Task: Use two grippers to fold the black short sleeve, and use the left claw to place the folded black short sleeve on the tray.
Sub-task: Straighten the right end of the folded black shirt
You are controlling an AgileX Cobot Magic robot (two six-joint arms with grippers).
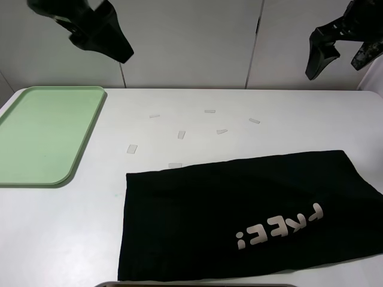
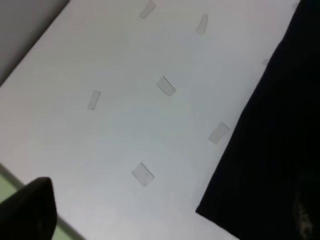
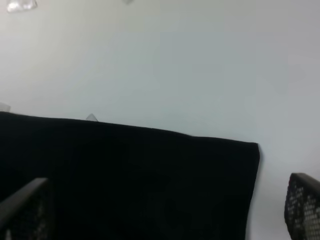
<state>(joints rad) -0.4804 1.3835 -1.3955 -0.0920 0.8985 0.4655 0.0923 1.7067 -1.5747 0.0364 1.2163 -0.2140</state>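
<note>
- Black short sleeve (image 1: 239, 215) flat on white counter (image 1: 179, 101), lower right of frame.
- Pale green tray (image 1: 45, 134) at left, apart.
- Left claw (image 1: 111, 45) upper left; nearly fully open.
- Right claw (image 1: 338, 63) upper right, spread wide, holding nothing.

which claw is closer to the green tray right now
Left. The left claw hangs raised near the tray's far right corner. The right claw hangs raised at the table's opposite end, on the black short sleeve's side.
</note>
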